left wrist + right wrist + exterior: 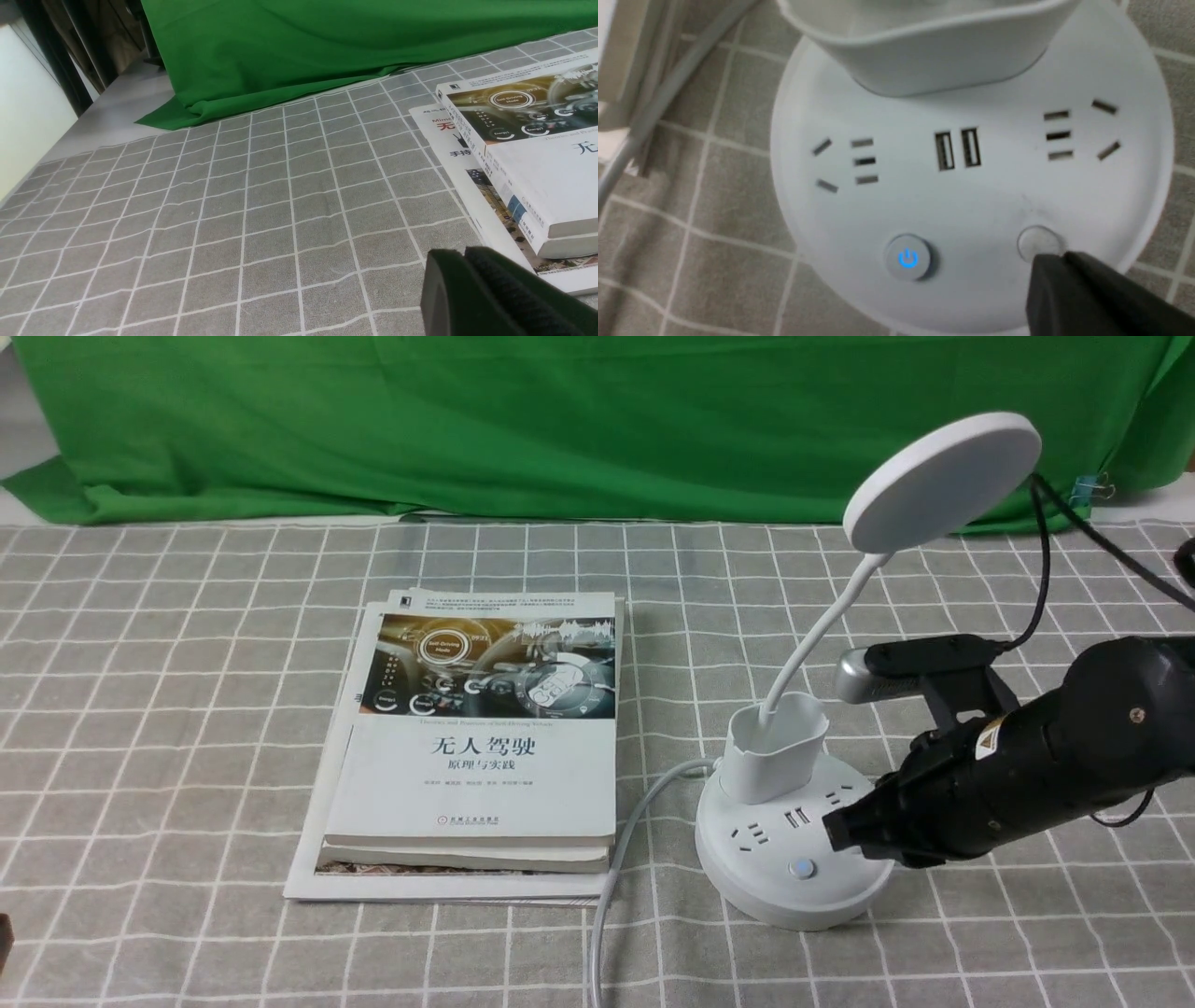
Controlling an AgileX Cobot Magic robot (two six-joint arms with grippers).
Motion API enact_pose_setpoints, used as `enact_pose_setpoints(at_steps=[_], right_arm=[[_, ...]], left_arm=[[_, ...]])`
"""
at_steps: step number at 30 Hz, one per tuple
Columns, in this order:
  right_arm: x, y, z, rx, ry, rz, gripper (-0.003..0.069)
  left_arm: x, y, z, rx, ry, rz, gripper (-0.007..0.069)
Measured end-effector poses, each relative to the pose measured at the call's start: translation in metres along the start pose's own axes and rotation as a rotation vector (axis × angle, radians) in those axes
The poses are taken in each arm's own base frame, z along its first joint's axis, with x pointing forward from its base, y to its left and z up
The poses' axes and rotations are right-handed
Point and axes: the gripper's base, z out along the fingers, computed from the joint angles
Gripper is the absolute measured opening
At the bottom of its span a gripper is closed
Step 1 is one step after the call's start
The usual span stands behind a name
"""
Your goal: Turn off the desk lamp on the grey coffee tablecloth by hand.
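The white desk lamp (794,859) stands at the right on the grey coffee tablecloth (187,709), its disc head (943,481) raised on a thin neck above a small pen cup (775,747). My right gripper (834,831), the hand, is shut and its blunt black tip hovers over the round base. In the right wrist view the right gripper (1057,259) sits at the edge of a plain round button (1036,241); whether it touches it I cannot tell. A blue-lit power button (908,259) lies beside it. My left gripper (460,254) is shut, well above the cloth near the books.
A stack of books (476,747) lies left of the lamp, also seen as books (537,163) in the left wrist view. The lamp's white cord (625,840) runs toward the front edge. A green backdrop (560,420) hangs behind. Black cables (1041,569) trail past the lamp head.
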Motion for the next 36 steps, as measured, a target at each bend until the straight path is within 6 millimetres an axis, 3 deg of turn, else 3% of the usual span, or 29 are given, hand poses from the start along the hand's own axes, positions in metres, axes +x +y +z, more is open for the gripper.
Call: enact_pose_setpoints(at_steps=[8, 13, 20, 22, 27, 31, 36], right_arm=[[0.009, -0.005, -0.039, 0.047, 0.042, -0.063, 0.0056], [0.009, -0.014, -0.067, 0.074, -0.034, -0.036, 0.0055], [0.008, -0.009, -0.123, 0.072, -0.297, -0.027, 0.0045], [0.015, -0.005, -0.150, 0.063, -0.396, -0.008, 0.0045], [0.026, -0.001, -0.184, 0.051, -0.531, 0.002, 0.0045], [0.032, 0.001, -0.203, 0.045, -0.626, -0.001, 0.0045], [0.034, 0.002, -0.207, 0.044, -0.648, -0.003, 0.0049]], left_arm=[[0.000, 0.000, 0.000, 0.001, 0.000, -0.003, 0.0019], [0.000, 0.000, 0.000, 0.001, 0.000, -0.003, 0.0019], [0.000, 0.000, 0.000, 0.001, 0.000, -0.003, 0.0019], [0.000, 0.000, 0.000, 0.001, 0.001, -0.003, 0.0019], [0.000, 0.000, 0.000, 0.001, 0.001, -0.003, 0.0019], [0.000, 0.000, 0.000, 0.001, 0.001, -0.003, 0.0019], [0.000, 0.000, 0.000, 0.001, 0.001, -0.003, 0.0019]])
